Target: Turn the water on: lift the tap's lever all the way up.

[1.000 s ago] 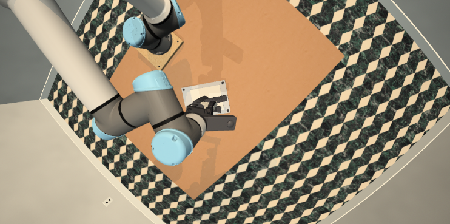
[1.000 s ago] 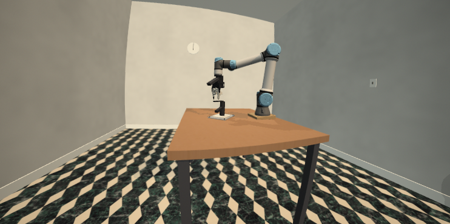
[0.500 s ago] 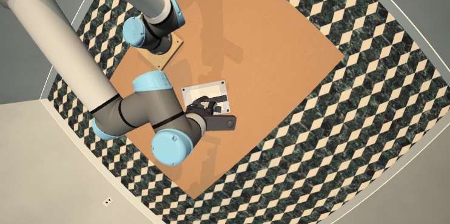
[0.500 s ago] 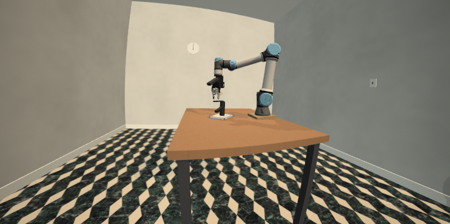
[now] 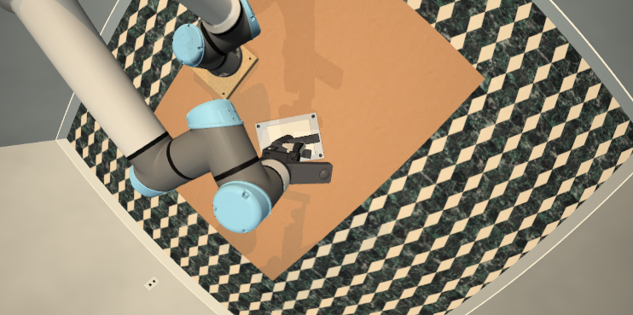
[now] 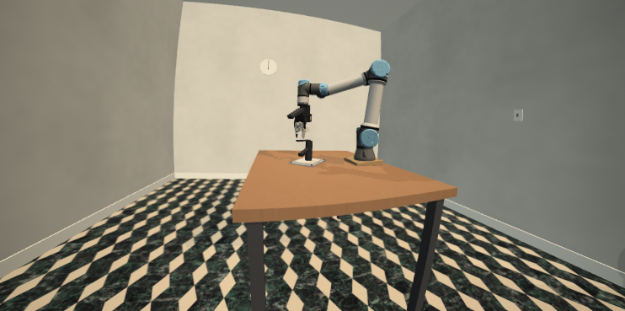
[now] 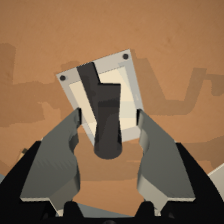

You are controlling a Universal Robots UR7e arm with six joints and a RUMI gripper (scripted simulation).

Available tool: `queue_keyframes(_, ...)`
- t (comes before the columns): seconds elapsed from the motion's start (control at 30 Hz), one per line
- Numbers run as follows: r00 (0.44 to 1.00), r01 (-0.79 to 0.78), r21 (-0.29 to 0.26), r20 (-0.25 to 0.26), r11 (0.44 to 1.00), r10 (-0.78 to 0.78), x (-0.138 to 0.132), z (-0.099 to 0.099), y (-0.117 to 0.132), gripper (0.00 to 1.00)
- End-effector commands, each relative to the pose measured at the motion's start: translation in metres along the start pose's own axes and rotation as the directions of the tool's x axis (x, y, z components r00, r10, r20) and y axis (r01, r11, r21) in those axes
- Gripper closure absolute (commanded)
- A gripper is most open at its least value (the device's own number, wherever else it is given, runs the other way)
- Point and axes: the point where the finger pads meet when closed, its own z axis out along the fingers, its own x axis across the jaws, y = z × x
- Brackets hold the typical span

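Observation:
A dark tap [image 5: 308,138] [image 6: 307,151] [image 7: 106,122] stands on a white base plate [image 5: 283,126] [image 6: 315,162] [image 7: 126,64] on the wooden table [image 5: 376,68] [image 6: 341,186]. Its lever [image 6: 304,142] lies low on top of the tap body, pointing left in the exterior view. My gripper [image 5: 290,148] [image 6: 299,133] [image 7: 109,109] points straight down, just above the tap. Its fingers stand partly apart. In the wrist view they frame the tap's top on both sides without touching it. Nothing is between them.
The arm's base [image 6: 366,151] stands on a small wooden mounting plate [image 5: 246,68] [image 6: 376,162] at the table's back, to the right of the tap. The table's edges drop to a chequered floor [image 6: 130,256].

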Motion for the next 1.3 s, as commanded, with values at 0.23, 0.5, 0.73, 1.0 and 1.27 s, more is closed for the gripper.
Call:
queue_keyframes(0.23,1.0,0.002,-0.002,0.001,1.0,-0.002,-0.001,0.001,0.0,0.62)
queue_keyframes(0.5,1.0,0.002,-0.003,0.003,1.0,-0.002,-0.001,0.004,0.0,0.62)
queue_keyframes(0.73,1.0,0.002,-0.003,0.003,1.0,-0.002,-0.001,0.008,0.0,0.62)
queue_keyframes(1.0,1.0,0.002,-0.003,0.003,1.0,-0.002,-0.002,0.015,0.0,0.62)
queue_keyframes(1.27,1.0,0.002,-0.003,0.003,1.0,-0.002,-0.002,0.021,0.0,0.62)
